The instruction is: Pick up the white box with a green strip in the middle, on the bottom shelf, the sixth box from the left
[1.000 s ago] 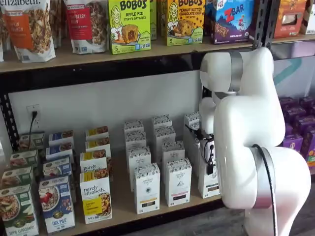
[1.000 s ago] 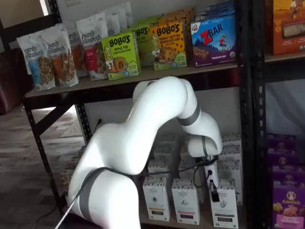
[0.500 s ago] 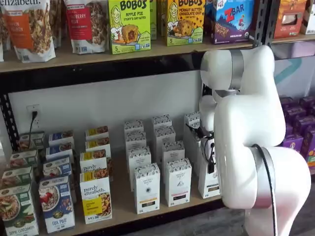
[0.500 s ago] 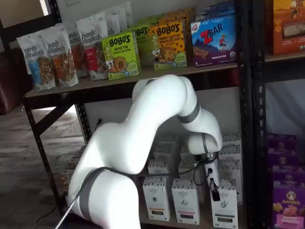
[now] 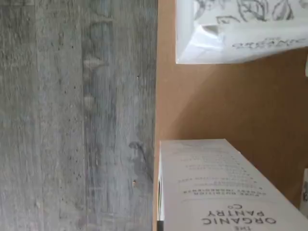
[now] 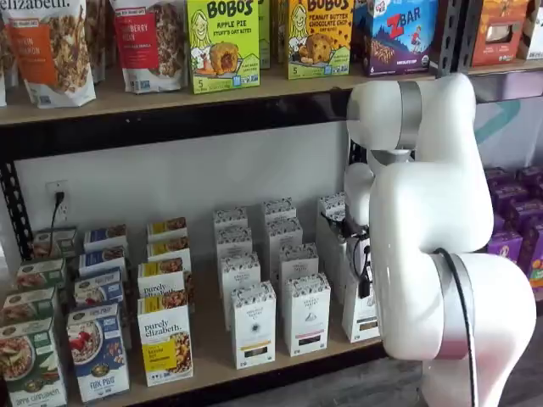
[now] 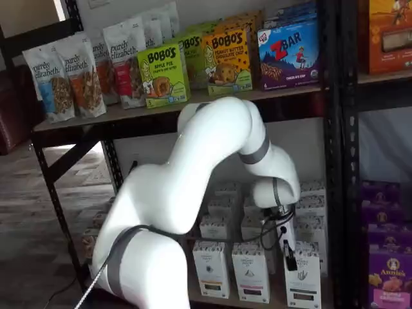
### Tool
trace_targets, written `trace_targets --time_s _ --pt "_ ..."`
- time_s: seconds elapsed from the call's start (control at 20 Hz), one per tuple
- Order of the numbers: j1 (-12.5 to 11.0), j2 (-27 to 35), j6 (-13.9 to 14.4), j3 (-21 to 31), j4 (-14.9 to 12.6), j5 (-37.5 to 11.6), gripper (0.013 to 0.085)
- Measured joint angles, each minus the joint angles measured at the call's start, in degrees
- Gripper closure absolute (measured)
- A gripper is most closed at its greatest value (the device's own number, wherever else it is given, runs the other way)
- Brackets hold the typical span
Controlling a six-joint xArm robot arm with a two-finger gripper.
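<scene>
The white box (image 7: 302, 278) stands at the front right of the bottom shelf (image 6: 210, 354), with a patterned top band and a leaf emblem. In a shelf view (image 6: 361, 319) my arm covers its right part. My gripper (image 7: 288, 256) hangs at the box's upper left corner. Only one black finger (image 6: 363, 284) shows, side-on, so I cannot tell whether it is open or closed on the box. The wrist view shows a white carton (image 5: 226, 192) printed "The Organic Pantry Co" at the tan board's (image 5: 216, 106) front edge, and a second patterned white carton (image 5: 240, 29) beside it.
Like white cartons with black strips (image 6: 254, 324) (image 6: 306, 314) stand in rows left of the target. Purely Elizabeth boxes (image 6: 165, 339) and cereal boxes (image 6: 97, 352) fill the left. Purple boxes (image 7: 386, 277) sit past the black rack post (image 7: 341, 193). Grey wood floor (image 5: 72, 115) lies below the shelf edge.
The arm's upper joints have risen slightly. The gripper has stayed at the front right white box with almost no shift.
</scene>
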Motion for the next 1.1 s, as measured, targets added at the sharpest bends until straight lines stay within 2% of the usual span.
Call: trace_targets --time_s 0.15,0.45,0.8,1.1 --pt "0.0 -0.8 0.8 1.2 -0.8 0.1 0.0530" --pt "0.1 -3.6 2.9 6.7 -2.7 -3.4 0.0530" --pt "0.9 -7.3 4.4 13.1 -3.1 -6.3 0.0530" --pt "1.6 -12.2 9.2 20.4 -7.2 -8.6 0.0530"
